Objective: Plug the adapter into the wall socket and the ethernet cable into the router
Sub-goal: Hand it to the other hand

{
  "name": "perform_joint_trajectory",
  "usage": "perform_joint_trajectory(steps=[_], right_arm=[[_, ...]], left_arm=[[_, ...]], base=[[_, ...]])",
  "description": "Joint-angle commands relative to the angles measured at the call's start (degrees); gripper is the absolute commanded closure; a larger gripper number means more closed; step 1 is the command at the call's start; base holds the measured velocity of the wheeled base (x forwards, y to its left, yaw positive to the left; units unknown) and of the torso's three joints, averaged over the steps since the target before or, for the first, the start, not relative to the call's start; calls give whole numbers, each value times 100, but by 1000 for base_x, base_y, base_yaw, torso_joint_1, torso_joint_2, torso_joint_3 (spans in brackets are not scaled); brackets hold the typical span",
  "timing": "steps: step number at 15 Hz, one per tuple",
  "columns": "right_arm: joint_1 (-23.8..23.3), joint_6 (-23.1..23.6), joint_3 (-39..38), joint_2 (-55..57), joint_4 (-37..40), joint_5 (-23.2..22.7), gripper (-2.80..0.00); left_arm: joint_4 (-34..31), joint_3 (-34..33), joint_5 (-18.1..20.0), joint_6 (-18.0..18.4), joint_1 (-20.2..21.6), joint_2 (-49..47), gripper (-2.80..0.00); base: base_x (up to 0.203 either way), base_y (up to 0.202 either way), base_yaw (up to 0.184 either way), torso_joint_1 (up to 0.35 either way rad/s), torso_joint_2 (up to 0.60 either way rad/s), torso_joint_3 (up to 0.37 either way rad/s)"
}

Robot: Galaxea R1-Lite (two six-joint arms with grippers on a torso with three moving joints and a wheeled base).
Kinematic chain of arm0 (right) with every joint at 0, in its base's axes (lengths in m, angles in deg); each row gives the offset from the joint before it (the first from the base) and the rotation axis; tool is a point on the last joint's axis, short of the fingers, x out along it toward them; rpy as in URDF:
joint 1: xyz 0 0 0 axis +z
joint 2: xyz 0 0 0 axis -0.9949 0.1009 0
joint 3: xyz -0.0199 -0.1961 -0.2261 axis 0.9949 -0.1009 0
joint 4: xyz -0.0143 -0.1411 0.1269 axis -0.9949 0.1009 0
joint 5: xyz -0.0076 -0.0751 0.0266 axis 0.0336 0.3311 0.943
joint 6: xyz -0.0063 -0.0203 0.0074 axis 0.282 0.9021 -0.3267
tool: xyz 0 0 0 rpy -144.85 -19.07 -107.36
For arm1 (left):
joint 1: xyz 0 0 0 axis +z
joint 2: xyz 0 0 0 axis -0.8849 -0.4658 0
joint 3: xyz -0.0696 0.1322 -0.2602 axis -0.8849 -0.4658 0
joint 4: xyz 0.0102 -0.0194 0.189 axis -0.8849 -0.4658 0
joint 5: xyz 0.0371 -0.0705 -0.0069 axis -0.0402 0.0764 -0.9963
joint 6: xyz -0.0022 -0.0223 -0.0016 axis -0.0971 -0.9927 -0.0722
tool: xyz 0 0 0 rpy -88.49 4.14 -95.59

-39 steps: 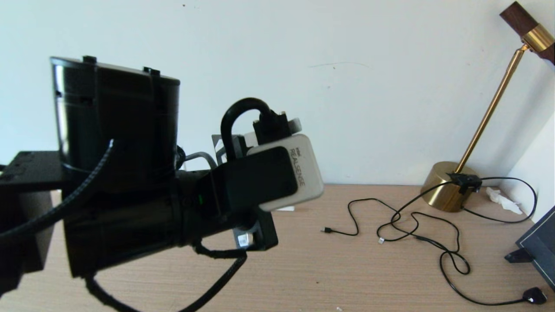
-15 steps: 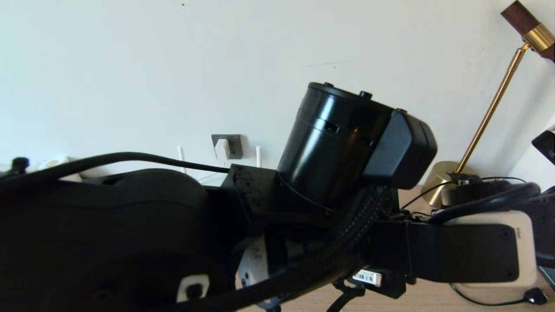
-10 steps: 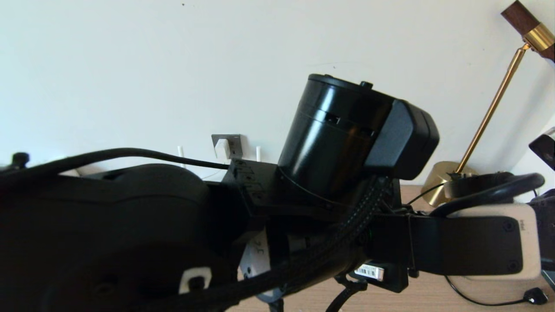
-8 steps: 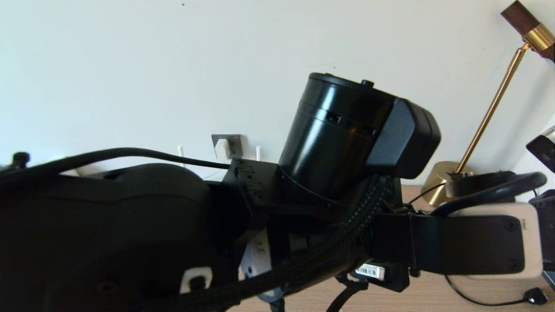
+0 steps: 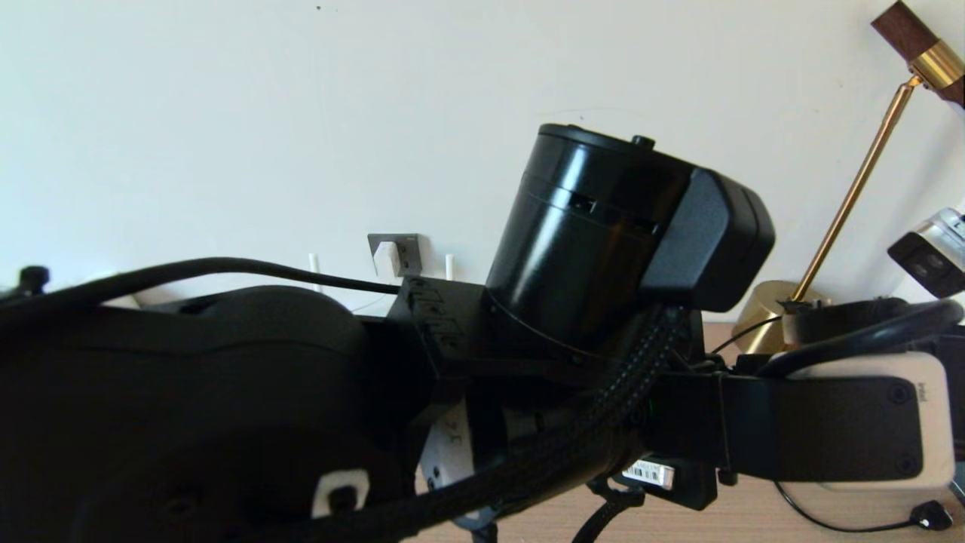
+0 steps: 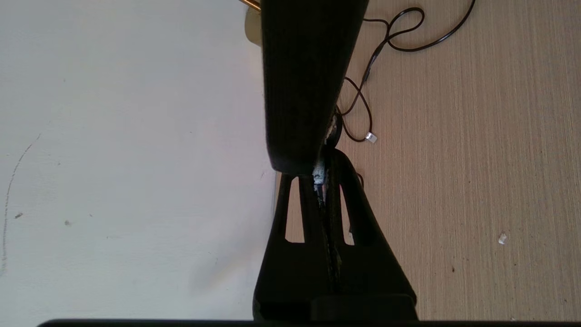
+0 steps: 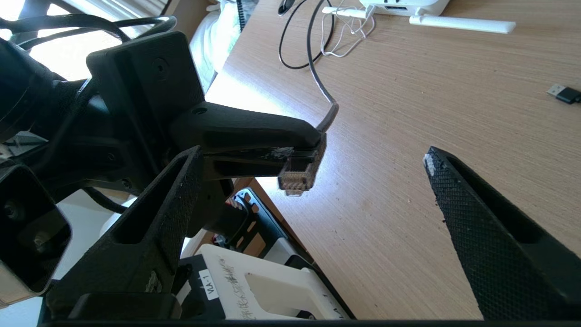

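Above the surface [image 7: 408, 113], the ethernet cable [image 7: 302, 175] was held pinched in the left gripper [image 7: 313, 147], its clear connector pointing down. The right gripper [image 7: 313, 181] was spread wide around it. The router [image 7: 404, 5] lay well apart, at the surface's far edge.

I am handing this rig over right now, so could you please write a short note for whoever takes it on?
Left pincer: shut on the ethernet cable, its clear connector sticking out past the tips, above the table.
Right pincer: open, empty, close beside that connector.
Adapter: sits in the wall socket, so that part looks done.
Router: at the far table edge, nothing visibly plugged in.
Next: close the right pincer on the connector, then carry it to a router port and push it in.
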Motion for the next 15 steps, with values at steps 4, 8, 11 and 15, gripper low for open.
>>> perform_joint_trajectory(steps=[4,8,11,15], right_arm=[[11,-8,-26,72,-57,-24,-280],[145,-8,-70,72,-126,-24,0],[266,-17,-79,81,-126,132,0],[301,-17,-139,81,-126,161,0]], left_arm=[[6,-21,-6,29,-2,1,0],[15,-66,-6,38,-2,36,0],[15,-84,-3,64,-2,36,0],[24,-145,29,64,-2,45,0]], base=[[0,0,0,0,0,0],[0,0,0,0,0,0],[0,0,0,0,0,0],[0,0,0,0,0,0]])
